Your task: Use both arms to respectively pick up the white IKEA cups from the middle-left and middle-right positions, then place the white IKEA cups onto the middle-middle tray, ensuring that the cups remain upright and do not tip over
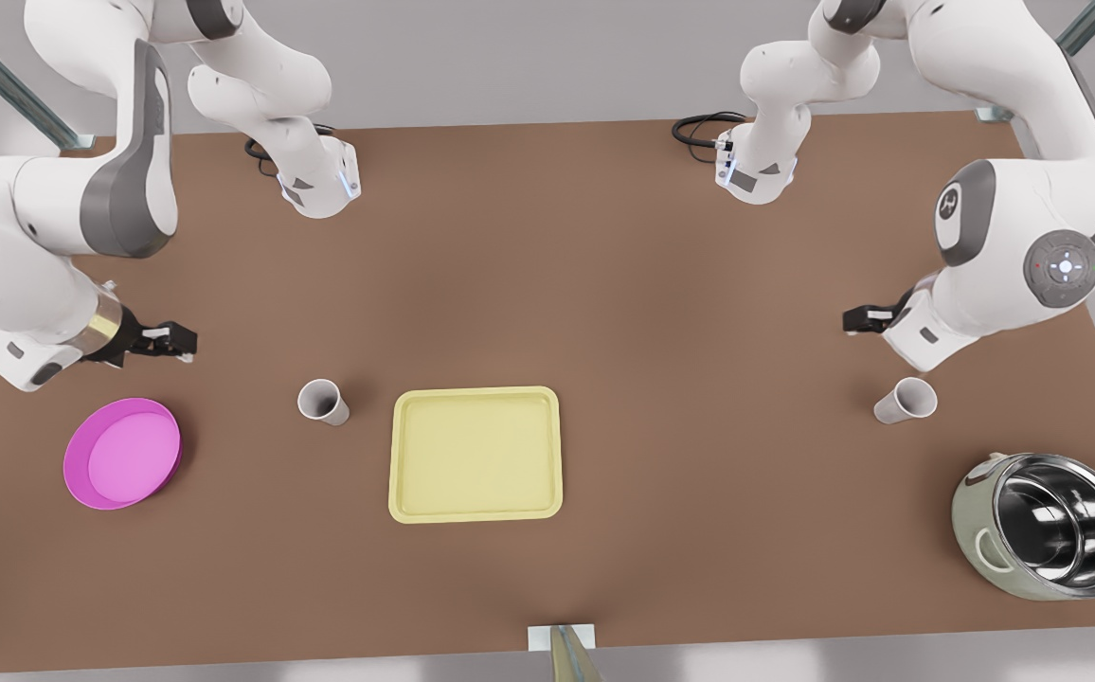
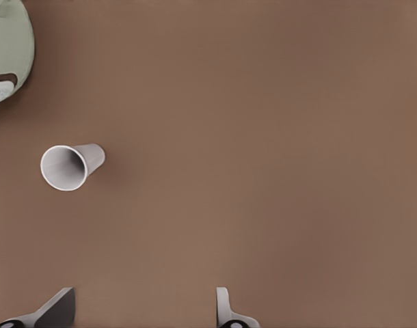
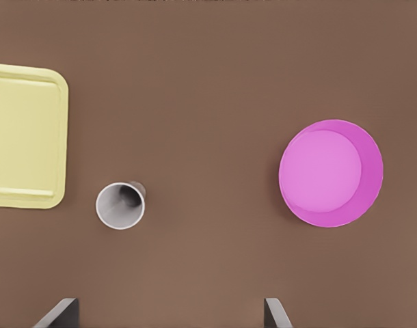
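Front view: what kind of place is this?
Probably a simulated tabletop manipulation testbed, not a real kitchen: a bare brown table, two arms mounted at its far edge, metal frame struts at the corners, and household props, namely a tray, pink bowl and pot.

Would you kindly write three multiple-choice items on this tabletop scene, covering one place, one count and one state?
1. The flat pale yellow rectangular tray lies:
A) between the two small white tapered cups
B) stacked on a cup
C) in an end effector

2. How many cups stand on the tray?
A) two
B) one
C) none

3. The left end effector and right end effector are:
A) open, holding nothing
B) shut on cups
C) one open, one shut

Answers:
1 A: the front view shows a cup on each side of it.
2 C: both cups stand on the brown table.
3 A: each wrist view shows spread fingers with nothing between.
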Motion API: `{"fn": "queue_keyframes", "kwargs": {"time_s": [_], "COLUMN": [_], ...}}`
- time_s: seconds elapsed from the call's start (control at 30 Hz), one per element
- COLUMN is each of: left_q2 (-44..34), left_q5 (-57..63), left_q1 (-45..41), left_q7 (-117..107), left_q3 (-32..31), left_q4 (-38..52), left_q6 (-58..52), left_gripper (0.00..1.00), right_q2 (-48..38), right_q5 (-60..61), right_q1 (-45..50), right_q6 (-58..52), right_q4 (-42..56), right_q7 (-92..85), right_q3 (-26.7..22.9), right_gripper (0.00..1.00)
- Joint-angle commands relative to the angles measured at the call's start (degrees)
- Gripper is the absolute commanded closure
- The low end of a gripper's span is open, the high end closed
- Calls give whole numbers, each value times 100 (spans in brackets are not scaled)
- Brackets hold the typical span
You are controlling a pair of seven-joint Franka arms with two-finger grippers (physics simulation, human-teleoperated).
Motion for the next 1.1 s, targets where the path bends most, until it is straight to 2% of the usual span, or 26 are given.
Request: {"fn": "queue_keyframes", "kwargs": {"time_s": [0.0,0.07,0.1,0.2,0.27,0.37,0.57,0.97,1.03,1.07], "left_q2": [-22,75,356,1094,1376,1543,1710,2184,2184,2184], "left_q5": [4,-5,-224,-233,-216,-233,-260,-304,-400,-418], "left_q1": [-10,-10,-10,684,939,1124,1264,1344,1308,1308], "left_q7": [-96,-96,87,967,1406,1600,1565,1521,1090,1090], "left_q3": [13,109,504,821,988,1155,1164,1261,1235,1235], "left_q4": [0,-9,18,79,18,-307,-1239,-1644,-1644,-1644], "left_q6": [303,312,373,1427,1972,2666,3660,4003,3986,3986], "left_gripper": [0,0,0,0,0,0,0,0,35,43], "right_q2": [3,56,424,1462,1770,1603,1251,1172,1242,1313], "right_q5": [12,-14,-14,294,311,407,495,671,671,671], "right_q1": [17,61,131,105,87,17,35,114,114,114], "right_q6": [117,117,214,873,1277,2612,4274,4213,4213,4222], "right_q4": [3,-5,-32,-58,-216,-1314,-2879,-3459,-3459,-3451], "right_q7": [-543,-517,-490,-490,-490,-490,-482,-543,-543,-543], "right_q3": [-1,16,51,51,51,51,60,324,324,324], "right_gripper": [0,0,0,0,0,0,0,0,0,0]}}
